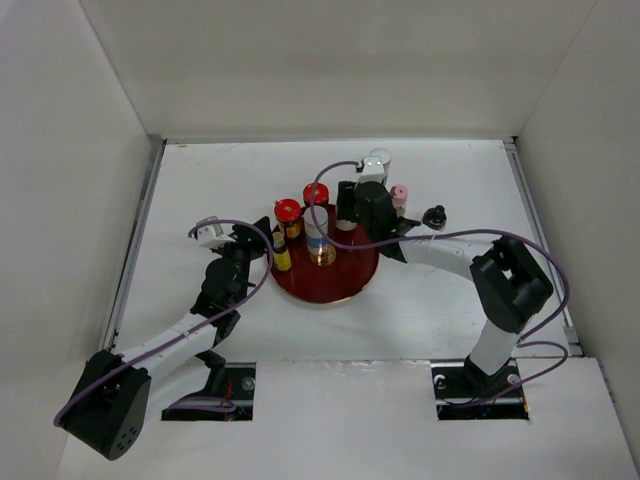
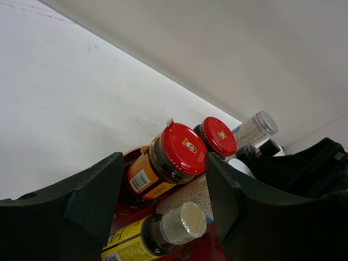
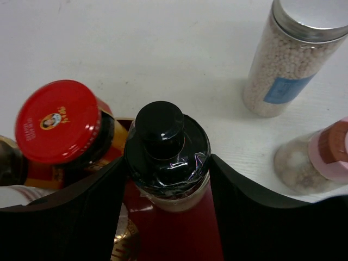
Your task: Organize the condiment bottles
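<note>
Right hand (image 3: 167,163) pinches round, glossy black-capped bottle (image 3: 163,130); left hand (image 2: 163,166) spread wide

Seen from above, the black-capped bottle (image 3: 166,147) is mostly hidden under the right gripper (image 1: 348,212). The pink-capped bottle (image 3: 318,157) and yellow-labelled bottle (image 2: 136,239) run off their wrist views' edges.

Left arm (image 1: 190,325): white-and-black jointed arm, stretched forward and rightward, elbow low.
Left gripper (image 2: 164,163): black two-finger gripper, fingers spread wide, gripping nothing.
Right arm (image 1: 450,248): white-and-black jointed arm, elbow raised, forearm reaching leftward.
Right gripper (image 3: 168,163): black fingers pressed against both sides of a black-capped, film-wrapped glass bottle (image 3: 163,136).
</note>
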Controlling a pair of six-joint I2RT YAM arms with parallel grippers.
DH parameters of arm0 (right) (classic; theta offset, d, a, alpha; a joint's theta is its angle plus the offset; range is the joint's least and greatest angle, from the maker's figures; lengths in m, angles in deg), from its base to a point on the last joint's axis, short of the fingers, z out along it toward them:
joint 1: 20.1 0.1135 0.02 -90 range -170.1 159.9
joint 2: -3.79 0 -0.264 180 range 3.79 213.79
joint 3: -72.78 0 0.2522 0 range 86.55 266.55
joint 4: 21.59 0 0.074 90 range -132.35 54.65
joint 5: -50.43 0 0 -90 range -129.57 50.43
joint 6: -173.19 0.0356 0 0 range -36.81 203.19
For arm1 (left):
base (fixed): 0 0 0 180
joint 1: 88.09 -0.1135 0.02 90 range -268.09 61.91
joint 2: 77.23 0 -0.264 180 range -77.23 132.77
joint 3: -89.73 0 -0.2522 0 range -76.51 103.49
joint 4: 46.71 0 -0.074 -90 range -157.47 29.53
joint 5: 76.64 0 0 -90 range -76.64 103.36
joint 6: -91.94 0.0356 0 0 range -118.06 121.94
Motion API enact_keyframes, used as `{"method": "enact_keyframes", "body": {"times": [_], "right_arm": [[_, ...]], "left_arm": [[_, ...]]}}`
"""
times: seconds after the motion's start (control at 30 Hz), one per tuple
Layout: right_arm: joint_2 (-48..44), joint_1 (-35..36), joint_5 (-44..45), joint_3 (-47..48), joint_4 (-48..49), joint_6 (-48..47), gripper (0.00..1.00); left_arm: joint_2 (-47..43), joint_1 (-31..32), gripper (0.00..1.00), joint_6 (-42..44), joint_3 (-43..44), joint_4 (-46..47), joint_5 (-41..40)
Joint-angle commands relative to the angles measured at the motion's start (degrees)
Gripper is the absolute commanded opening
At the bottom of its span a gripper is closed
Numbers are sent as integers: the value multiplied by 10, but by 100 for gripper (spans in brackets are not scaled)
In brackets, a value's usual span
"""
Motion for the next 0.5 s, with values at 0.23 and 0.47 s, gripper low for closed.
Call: {"method": "enact_keyframes", "body": {"times": [0.23, 0.47], "right_arm": [[44, 14, -1, 39, 99, 20, 60], [35, 16, 5, 11, 101, 30, 76]], "left_arm": [[-10, -3, 60, 1, -6, 31, 2], [-3, -2, 60, -1, -5, 32, 4]]}}
